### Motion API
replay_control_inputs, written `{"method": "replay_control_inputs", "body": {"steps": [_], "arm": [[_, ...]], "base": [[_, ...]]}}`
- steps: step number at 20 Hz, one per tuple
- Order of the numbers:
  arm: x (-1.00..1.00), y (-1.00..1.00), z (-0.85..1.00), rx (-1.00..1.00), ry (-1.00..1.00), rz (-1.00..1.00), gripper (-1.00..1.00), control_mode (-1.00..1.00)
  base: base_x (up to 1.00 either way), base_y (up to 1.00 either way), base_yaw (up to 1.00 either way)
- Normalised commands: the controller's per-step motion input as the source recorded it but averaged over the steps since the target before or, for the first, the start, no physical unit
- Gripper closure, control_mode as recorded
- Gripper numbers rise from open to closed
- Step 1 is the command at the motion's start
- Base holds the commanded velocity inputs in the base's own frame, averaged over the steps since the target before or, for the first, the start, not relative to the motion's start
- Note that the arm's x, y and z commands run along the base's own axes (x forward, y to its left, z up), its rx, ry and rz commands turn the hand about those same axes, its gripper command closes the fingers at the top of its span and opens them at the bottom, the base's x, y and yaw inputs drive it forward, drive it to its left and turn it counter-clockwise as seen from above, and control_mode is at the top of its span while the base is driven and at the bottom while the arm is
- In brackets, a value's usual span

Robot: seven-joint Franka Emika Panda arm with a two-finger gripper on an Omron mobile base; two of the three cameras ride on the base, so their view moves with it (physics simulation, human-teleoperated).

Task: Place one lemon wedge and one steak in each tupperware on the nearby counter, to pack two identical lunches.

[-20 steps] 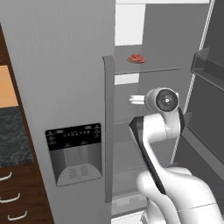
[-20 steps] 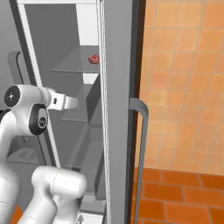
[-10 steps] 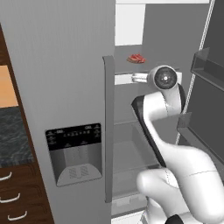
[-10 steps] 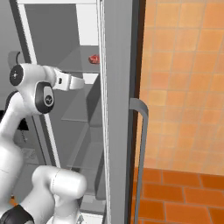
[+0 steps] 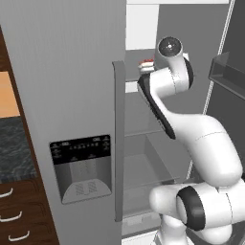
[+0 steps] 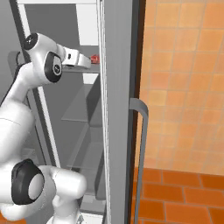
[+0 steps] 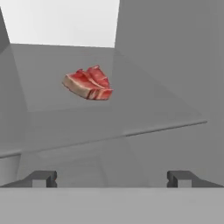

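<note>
From the left base view my arm (image 5: 165, 91) covers most of the steak (image 5: 146, 62). In the hand view I see the steak (image 7: 88, 83) lying alone on a fridge shelf (image 7: 144, 113), bare glass all round, ahead of my wide-spread, empty gripper (image 7: 111, 178).

Grey fridge shelf (image 7: 144, 109), one red steak (image 7: 89, 83) lying on it, seemingly alone
</note>
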Motion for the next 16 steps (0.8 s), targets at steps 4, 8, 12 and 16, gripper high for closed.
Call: {"method": "replay_control_inputs", "body": {"steps": [4, 8, 12, 16], "arm": [[0.78, 0.0, 0.0, -0.02, 0.06, 0.09, -1.0, -1.0], [0.81, 0.0, -0.04, -0.01, 0.06, 0.06, -1.0, -1.0], [0.72, 0.0, -0.21, -0.05, 0.07, 0.05, -1.0, -1.0], [0.65, 0.0, 0.0, 0.0, 0.0, 0.02, -1.0, -1.0]], "base": [[0.0, 0.0, 0.0], [0.0, 0.0, 0.0], [0.0, 0.0, 0.0], [0.0, 0.0, 0.0]]}}
